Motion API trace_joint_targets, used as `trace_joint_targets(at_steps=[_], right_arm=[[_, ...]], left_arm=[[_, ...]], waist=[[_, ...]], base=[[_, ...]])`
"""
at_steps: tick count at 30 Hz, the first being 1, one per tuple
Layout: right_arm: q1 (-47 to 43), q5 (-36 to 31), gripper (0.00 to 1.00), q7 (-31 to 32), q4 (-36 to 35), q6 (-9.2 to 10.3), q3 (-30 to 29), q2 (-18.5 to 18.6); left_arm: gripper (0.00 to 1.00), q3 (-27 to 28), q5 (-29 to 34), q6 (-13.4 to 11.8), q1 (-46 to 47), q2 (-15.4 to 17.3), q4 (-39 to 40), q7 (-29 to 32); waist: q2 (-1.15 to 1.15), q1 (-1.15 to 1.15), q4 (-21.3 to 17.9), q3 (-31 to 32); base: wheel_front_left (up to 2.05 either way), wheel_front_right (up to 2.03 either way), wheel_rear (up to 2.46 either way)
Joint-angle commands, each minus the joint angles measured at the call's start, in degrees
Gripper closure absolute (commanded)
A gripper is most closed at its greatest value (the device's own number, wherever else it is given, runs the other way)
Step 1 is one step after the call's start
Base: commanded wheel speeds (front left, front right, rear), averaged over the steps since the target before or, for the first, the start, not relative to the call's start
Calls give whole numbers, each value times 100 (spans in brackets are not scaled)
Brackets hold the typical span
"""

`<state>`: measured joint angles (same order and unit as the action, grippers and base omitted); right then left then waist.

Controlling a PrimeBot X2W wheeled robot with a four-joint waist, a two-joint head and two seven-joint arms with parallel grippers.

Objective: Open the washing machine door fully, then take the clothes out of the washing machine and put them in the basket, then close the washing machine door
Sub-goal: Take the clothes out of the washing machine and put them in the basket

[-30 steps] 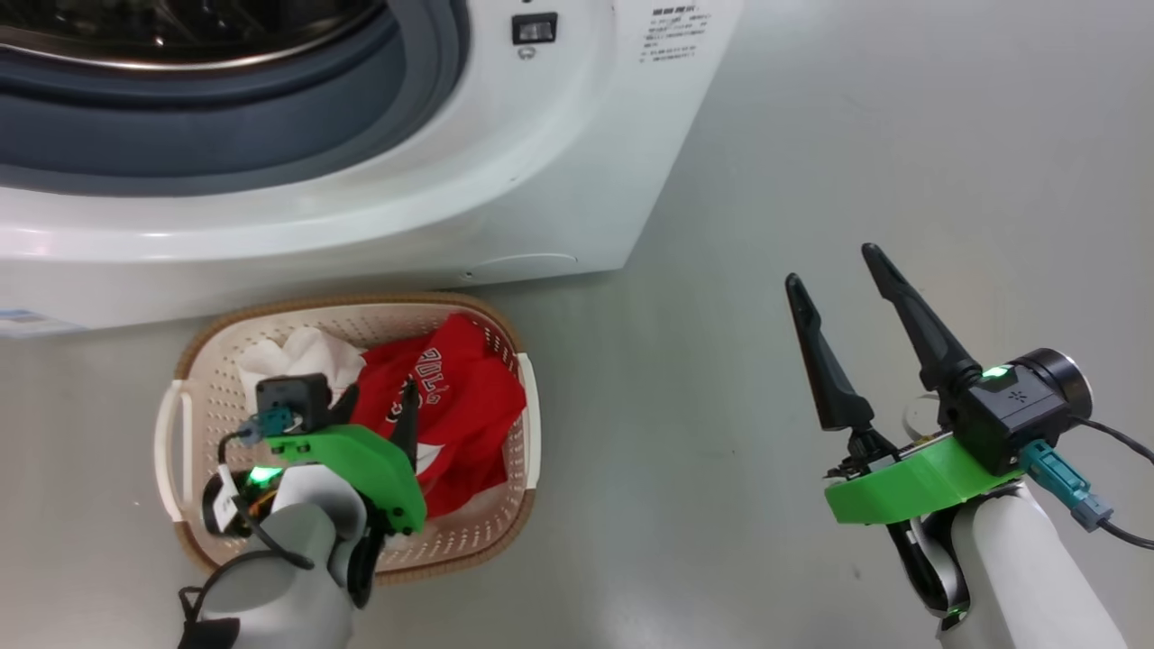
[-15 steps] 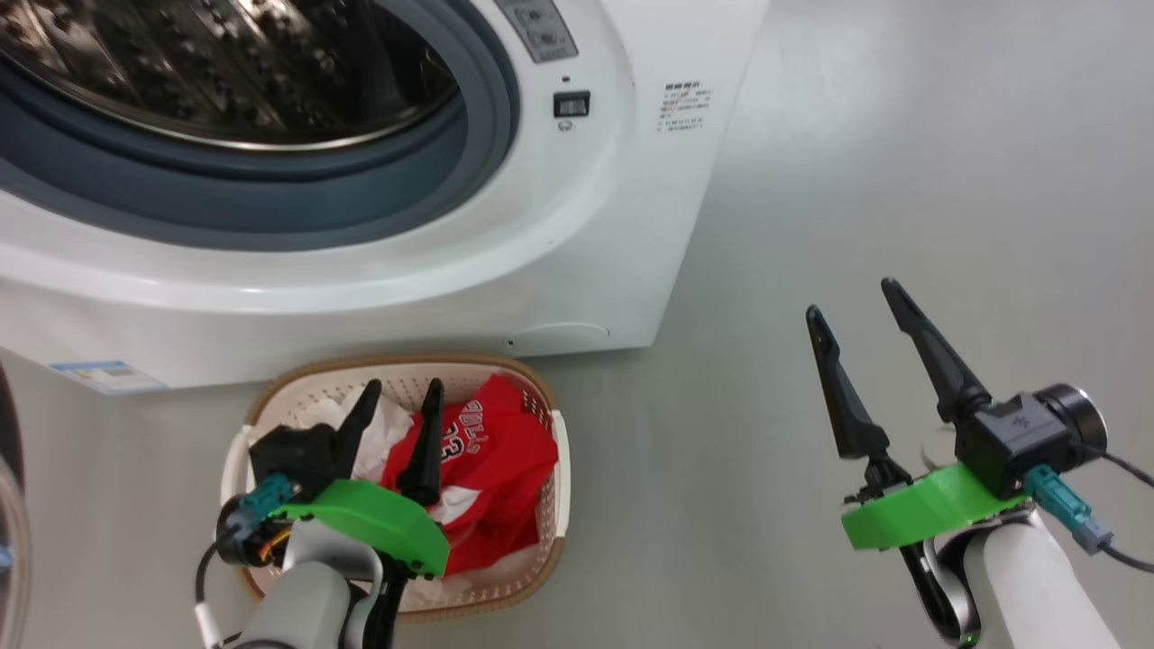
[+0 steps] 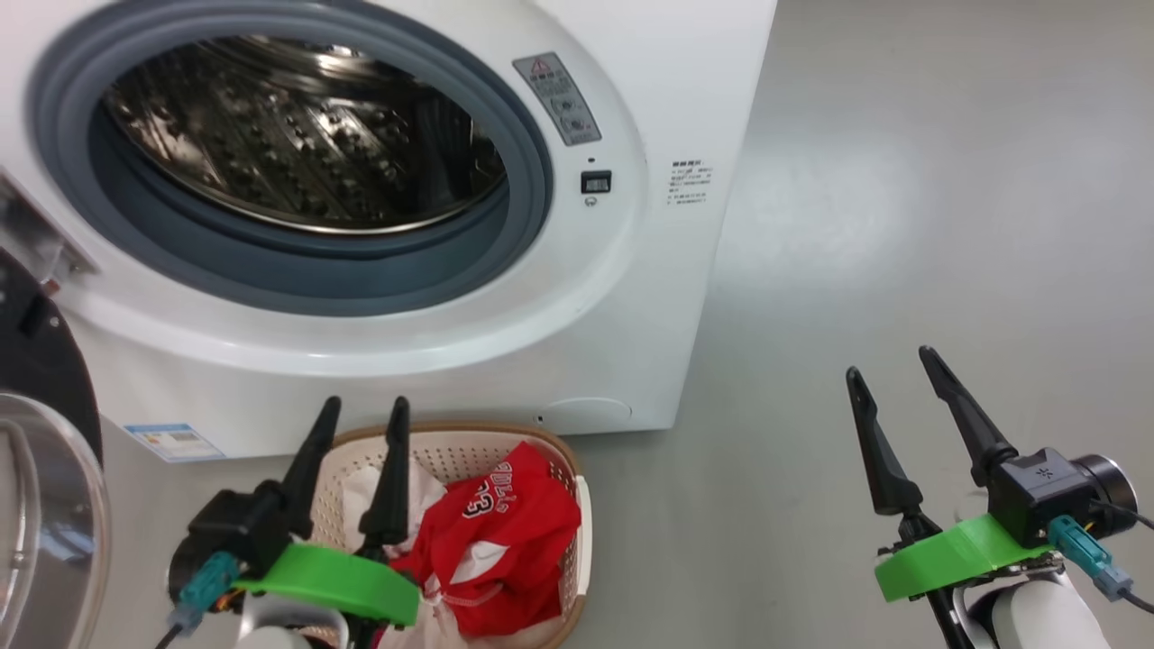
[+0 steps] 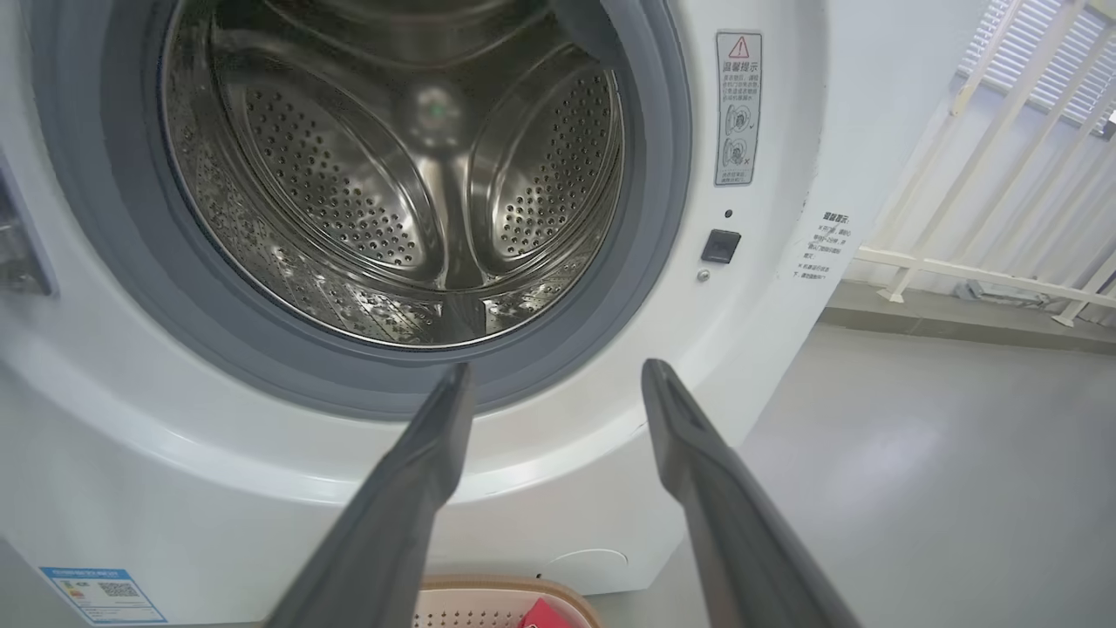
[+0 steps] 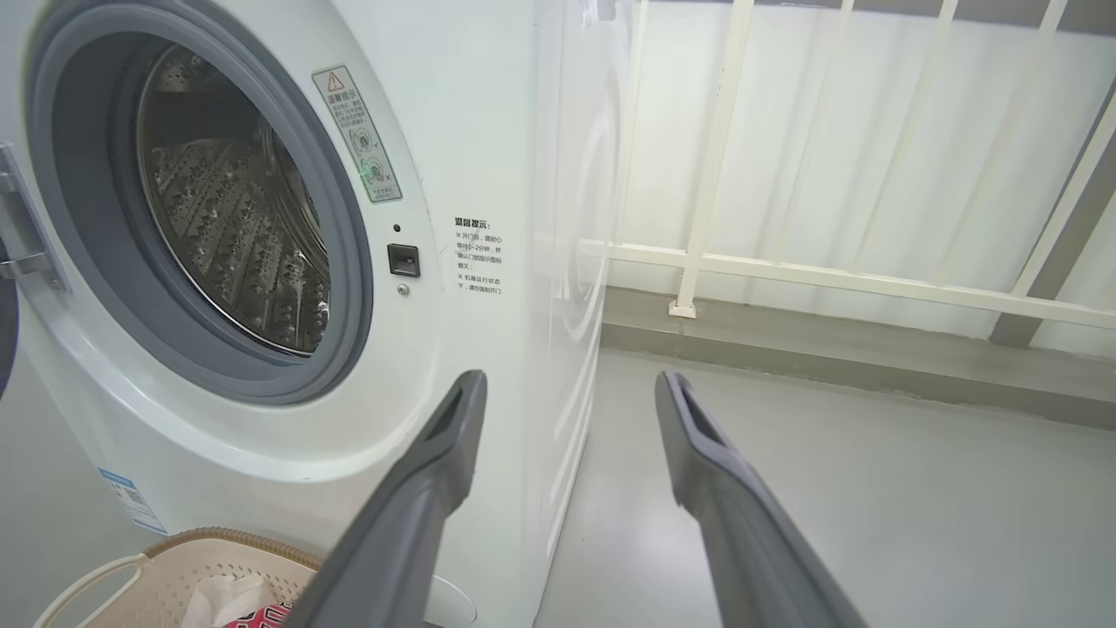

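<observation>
The washing machine door (image 3: pixel 41 505) is found swung out at the left edge of the head view, its black rim and glass bowl well clear of the opening. It hangs from a hinge bracket (image 3: pixel 32 239) on the left side of the washing machine (image 3: pixel 631 297). The steel drum (image 4: pixel 401 174) is shown bare in the left wrist view, and no cloth is seen draped over the grey rubber ring (image 4: pixel 663 218). The clothes (image 3: pixel 505 532), red jersey and white pieces, are heaped in the basket (image 3: pixel 469 451), which is set on the floor just in front of the machine's lower panel. Closing the door is therefore judged to be the step in hand.

The left gripper (image 3: pixel 365 406) is held above the basket with its fingers spread wide and nothing between them. The right gripper (image 3: pixel 889 362) is likewise spread and empty, well apart to the right over bare floor.

The door is best reached by the left arm, being the nearer. It should be pushed on its outer face, at the rim far from the hinge, and carried round in an arc rather than shoved straight. The fingers should be kept outside the rubber ring. A firm last press is likely needed beside the small black latch opening (image 3: pixel 595 182) so that the catch is engaged.
</observation>
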<state>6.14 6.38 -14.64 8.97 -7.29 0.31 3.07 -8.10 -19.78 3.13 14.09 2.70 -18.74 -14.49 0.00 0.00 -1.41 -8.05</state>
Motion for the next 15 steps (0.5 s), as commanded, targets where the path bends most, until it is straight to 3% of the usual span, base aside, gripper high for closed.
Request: trace_joint_targets(at_steps=[1,15], right_arm=[[-7,-52,0,-36,-137,-20,64,11],[-507,-49,0,-36,-320,-20,-173,-7]], left_arm=[[0,265,109,13,-76,64,270,-51],[0,816,430,114,-1040,155,1123,-51]], waist=[[0,0,76,220],[0,0,11,720]], base=[[0,0,0],[0,0,0]])
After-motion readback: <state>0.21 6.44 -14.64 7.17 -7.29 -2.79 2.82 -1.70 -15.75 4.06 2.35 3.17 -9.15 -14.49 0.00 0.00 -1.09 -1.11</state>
